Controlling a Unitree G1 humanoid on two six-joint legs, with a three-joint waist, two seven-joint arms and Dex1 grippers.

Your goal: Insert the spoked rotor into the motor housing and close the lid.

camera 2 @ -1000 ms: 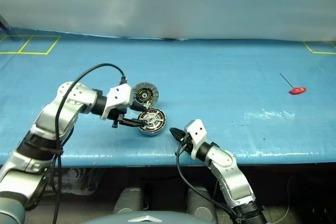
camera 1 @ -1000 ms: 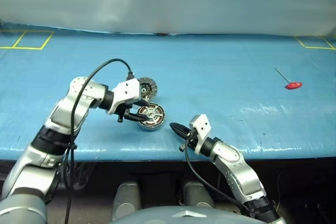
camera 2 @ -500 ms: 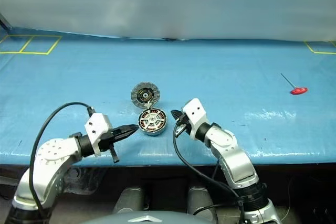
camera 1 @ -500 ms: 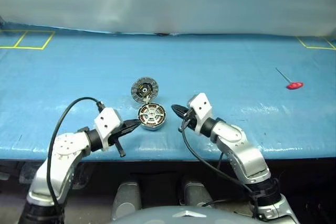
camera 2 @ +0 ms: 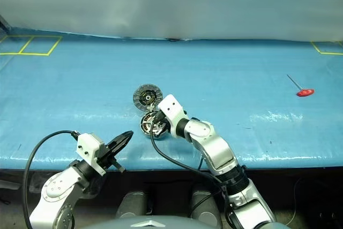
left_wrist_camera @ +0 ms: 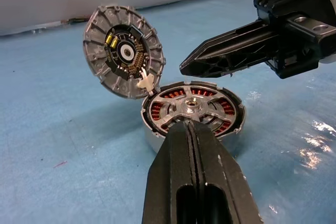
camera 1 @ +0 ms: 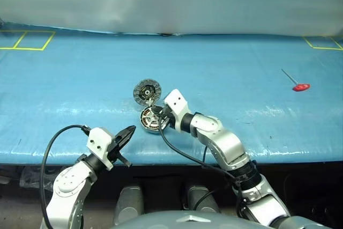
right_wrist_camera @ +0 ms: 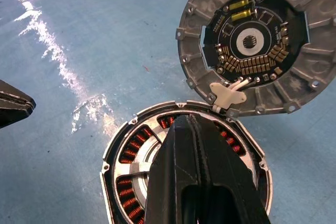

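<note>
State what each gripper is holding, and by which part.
Nothing. The left gripper is shut on air, short of the housing. The right gripper is shut above it, empty.

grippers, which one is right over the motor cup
The right gripper, shut, hangs over the motor housing; the left gripper sits back near the table edge.
</note>
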